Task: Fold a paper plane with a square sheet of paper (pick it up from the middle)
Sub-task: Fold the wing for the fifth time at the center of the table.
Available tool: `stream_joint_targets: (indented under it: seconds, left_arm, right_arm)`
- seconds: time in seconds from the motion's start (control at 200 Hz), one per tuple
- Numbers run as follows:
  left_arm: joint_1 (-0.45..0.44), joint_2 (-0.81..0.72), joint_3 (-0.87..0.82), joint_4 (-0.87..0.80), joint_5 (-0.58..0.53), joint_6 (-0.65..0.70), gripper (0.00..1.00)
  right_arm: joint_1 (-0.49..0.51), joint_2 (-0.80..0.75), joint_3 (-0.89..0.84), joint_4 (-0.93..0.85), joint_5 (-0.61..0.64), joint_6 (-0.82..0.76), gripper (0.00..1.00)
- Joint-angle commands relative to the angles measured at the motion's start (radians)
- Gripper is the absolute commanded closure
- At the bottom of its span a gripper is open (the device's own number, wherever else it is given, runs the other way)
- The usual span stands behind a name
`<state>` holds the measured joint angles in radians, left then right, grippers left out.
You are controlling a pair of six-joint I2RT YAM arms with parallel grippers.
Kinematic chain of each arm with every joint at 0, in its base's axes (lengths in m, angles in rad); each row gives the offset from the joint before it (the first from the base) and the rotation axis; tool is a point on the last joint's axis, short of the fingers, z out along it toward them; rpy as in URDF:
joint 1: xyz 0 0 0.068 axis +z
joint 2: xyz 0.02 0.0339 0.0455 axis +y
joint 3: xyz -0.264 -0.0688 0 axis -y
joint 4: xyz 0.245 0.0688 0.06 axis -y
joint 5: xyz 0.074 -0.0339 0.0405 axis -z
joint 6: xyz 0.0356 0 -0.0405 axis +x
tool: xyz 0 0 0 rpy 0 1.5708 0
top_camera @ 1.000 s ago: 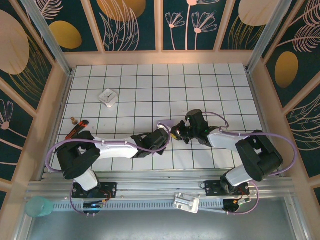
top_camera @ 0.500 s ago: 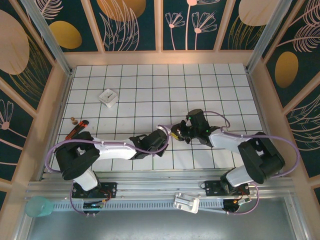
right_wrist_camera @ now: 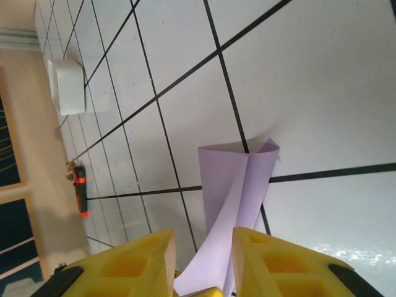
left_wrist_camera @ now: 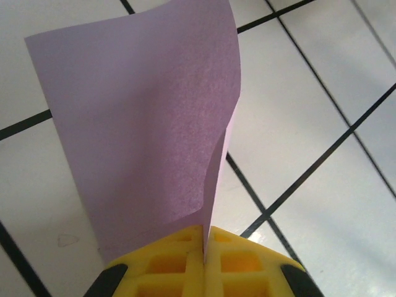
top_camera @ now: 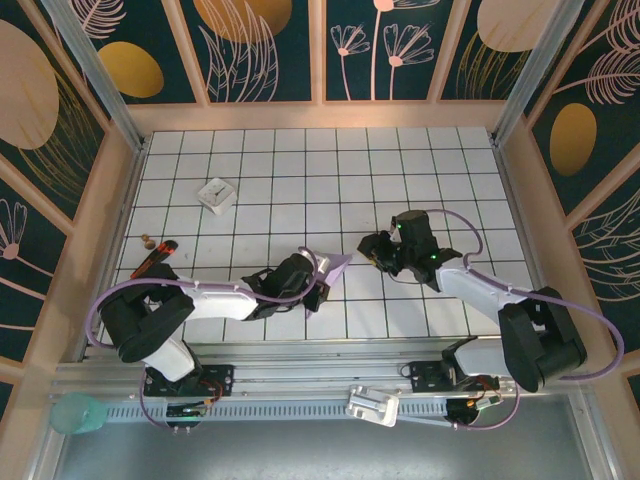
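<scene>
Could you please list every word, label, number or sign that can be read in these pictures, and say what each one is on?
No text can be read in these pictures.
white block: a dark mark on top, too small to read.
lavender paper: plain, no print.
orange-and-black tool: no legible marking.

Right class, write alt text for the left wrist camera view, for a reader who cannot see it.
Folded lavender paper is pinched by the left gripper, yellow jaws shut, against a white table with black grid lines.
</scene>
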<state>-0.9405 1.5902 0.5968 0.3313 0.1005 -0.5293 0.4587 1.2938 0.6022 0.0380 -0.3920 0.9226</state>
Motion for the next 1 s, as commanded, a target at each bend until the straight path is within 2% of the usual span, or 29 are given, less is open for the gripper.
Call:
stream_joint_targets:
  seconds: [0.0,0.365,0.991]
  left_arm:
    - [0.022,-0.011,-0.027,0.116,0.102,-0.081,1.00]
    - [0.060,0.064,-0.054,0.292,0.261,-0.234,1.00]
    - [0.075,0.214,-0.032,0.363,0.368,-0.301,1.00]
  right_arm:
    - [-0.005,-0.023,0.037,-0.045,0.027,-0.142,0.70]
    - [-0.008,0.007,0.060,-0.069,-0.004,-0.304,0.70]
    - [-0.010,0.007,-0.012,-0.064,-0.001,-0.340,0.71]
